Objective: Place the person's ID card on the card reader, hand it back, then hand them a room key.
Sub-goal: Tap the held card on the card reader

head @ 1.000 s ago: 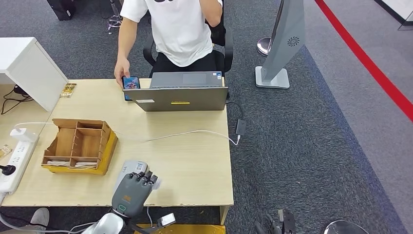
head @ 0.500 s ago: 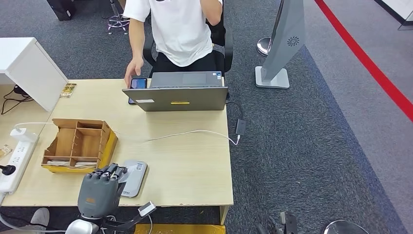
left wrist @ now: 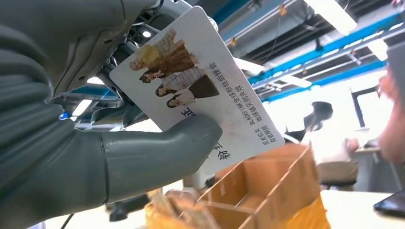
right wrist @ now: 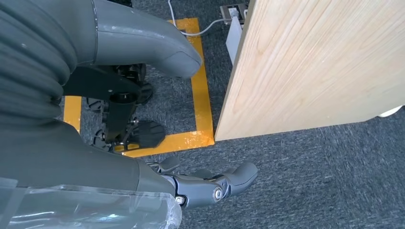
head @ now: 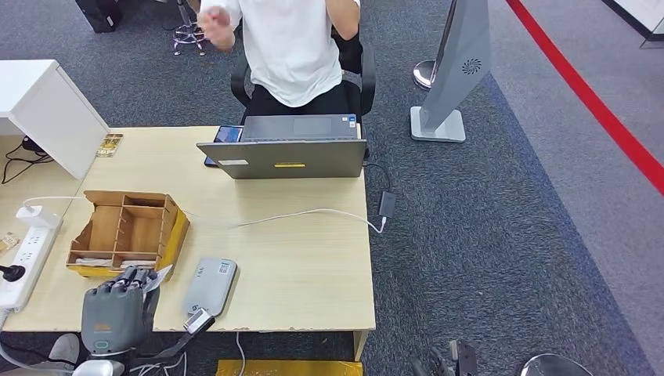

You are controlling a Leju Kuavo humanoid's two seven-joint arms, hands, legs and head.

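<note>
Left wrist view, left hand (left wrist: 71,143) fingers clamped on ID card (left wrist: 200,81), long axis tilted over wooden organizer (left wrist: 267,186).

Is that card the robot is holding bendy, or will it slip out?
The card probably stays stiff: it sticks out flat and straight past the left hand. It looks thin, so likely light. Its face seems smooth and glossy, so it might slide, since the thumb presses on just one edge.

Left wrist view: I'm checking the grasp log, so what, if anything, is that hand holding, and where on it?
The left hand holds the card, its thumb pressed on the printed face near one long edge.
</note>
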